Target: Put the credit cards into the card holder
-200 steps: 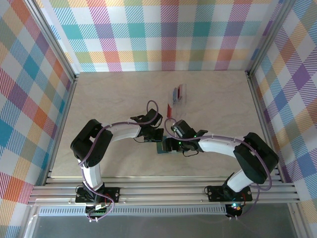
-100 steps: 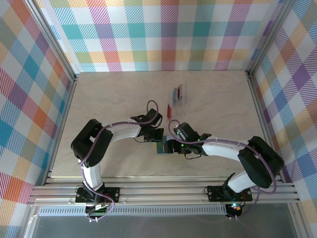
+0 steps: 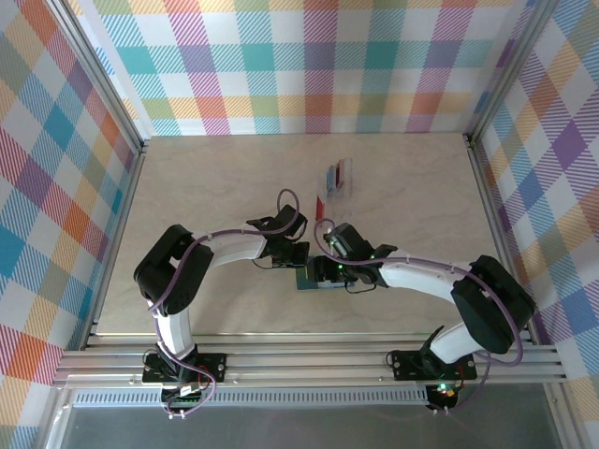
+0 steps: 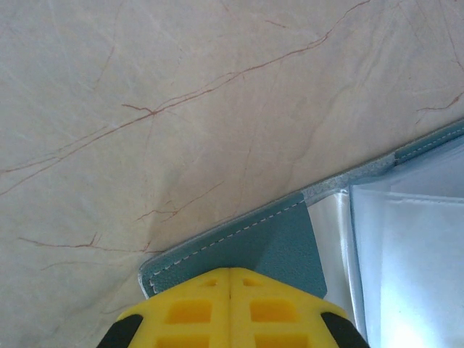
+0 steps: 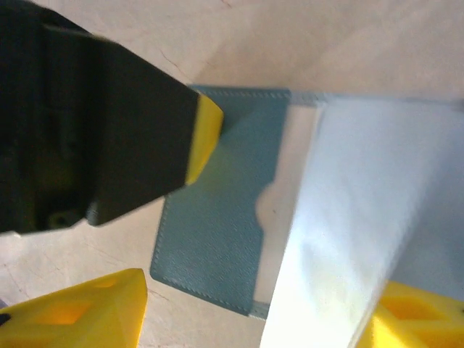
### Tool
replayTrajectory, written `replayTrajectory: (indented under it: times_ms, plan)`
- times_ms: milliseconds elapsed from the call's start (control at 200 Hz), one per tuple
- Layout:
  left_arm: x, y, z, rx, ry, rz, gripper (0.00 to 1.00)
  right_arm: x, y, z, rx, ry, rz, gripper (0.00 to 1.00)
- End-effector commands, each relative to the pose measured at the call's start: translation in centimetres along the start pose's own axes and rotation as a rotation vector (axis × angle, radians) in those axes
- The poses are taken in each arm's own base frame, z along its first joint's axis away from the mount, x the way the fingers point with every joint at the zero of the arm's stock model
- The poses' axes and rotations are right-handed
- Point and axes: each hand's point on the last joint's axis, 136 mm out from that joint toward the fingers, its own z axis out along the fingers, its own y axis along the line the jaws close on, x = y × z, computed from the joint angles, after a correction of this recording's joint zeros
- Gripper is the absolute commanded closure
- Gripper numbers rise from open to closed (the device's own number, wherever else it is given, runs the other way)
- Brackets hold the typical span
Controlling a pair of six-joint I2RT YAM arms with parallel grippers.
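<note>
Card holder (image 5: 217, 217) open flat mid-desk (image 4: 145, 87), between both arms. Left claw (image 4: 230, 304) shut, tip pressing on teal corner: pin firmly, no sliding. Right claw (image 5: 243, 315) jaws apart, straddling clear inner sleeve (image 5: 341, 203): lift sleeve lip only. Red credit card (image 3: 320, 208) loose just beyond; other credit cards at clear case (image 3: 338, 176). Tight between wrists; far desk roomy.

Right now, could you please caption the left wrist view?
Shut left end effector on a corner of the open wallet, table beyond.
</note>
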Motion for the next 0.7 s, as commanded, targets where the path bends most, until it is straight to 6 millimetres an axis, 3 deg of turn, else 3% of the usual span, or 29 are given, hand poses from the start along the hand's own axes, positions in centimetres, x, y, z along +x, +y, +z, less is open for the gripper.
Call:
replayTrajectory:
  times_ms: [0, 460, 695]
  plan:
    - [5.2, 4.2, 3.4, -0.105, 0.177, -0.042, 1.00, -0.7, 0.5, 0.3, 0.005, -0.002, -0.039, 0.37]
    - [2.8, 1.5, 1.1, 0.237, 0.097, -0.177, 1.00, -0.3, 3.6, 2.3, -0.193, 0.023, -0.034, 0.34]
    - [1.5, 2.2, -1.2, 0.277, 0.026, -0.228, 1.00, 0.7, 3.2, 4.0, -0.200, 0.067, -0.013, 0.31]
